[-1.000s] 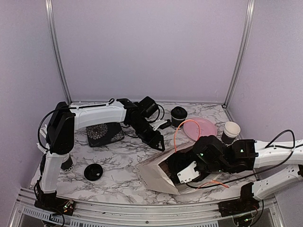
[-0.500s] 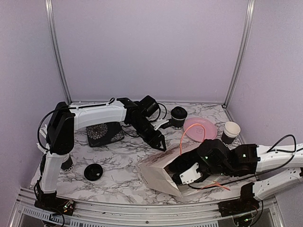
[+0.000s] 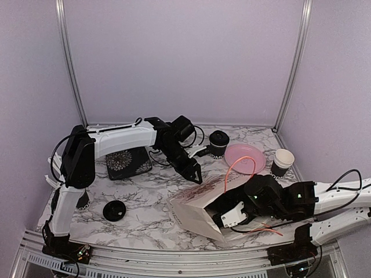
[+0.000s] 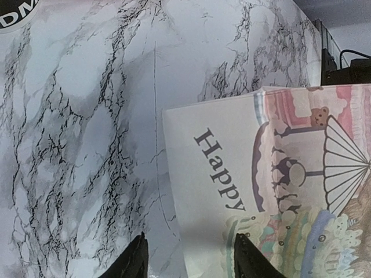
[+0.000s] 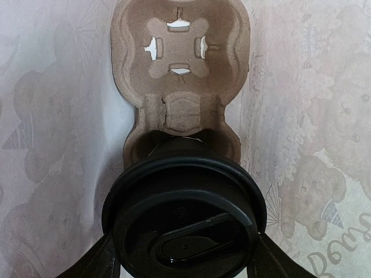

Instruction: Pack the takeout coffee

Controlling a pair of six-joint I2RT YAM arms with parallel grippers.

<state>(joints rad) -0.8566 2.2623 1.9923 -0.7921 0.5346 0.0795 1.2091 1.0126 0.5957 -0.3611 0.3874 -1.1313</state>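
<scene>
A paper gift bag [image 3: 194,209] lies on its side with its mouth to the right. My right gripper [image 5: 184,258] is inside it, shut on a lidded black coffee cup [image 5: 184,214]. The cup's base sits in the near pocket of a brown cardboard cup carrier [image 5: 179,75]. A second lidded black cup [image 3: 218,143] with white lettering stands at the back centre. My left gripper [image 4: 191,263] is open, its fingertips straddling the bag's printed "Happy" edge [image 4: 232,179], just above it. From the top view it [image 3: 195,175] hovers at the bag's far corner.
A pink plate [image 3: 246,157] lies behind the bag. An open black cup with a white inside [image 3: 283,160] stands at the right. A loose black lid [image 3: 114,210] lies front left. A black floral pouch [image 3: 128,163] sits back left. The bag's orange cord handle [image 3: 232,169] arches up.
My right arm has barely moved inside the bag with the cup. The orange handle has shifted right. The left arm has barely moved.
</scene>
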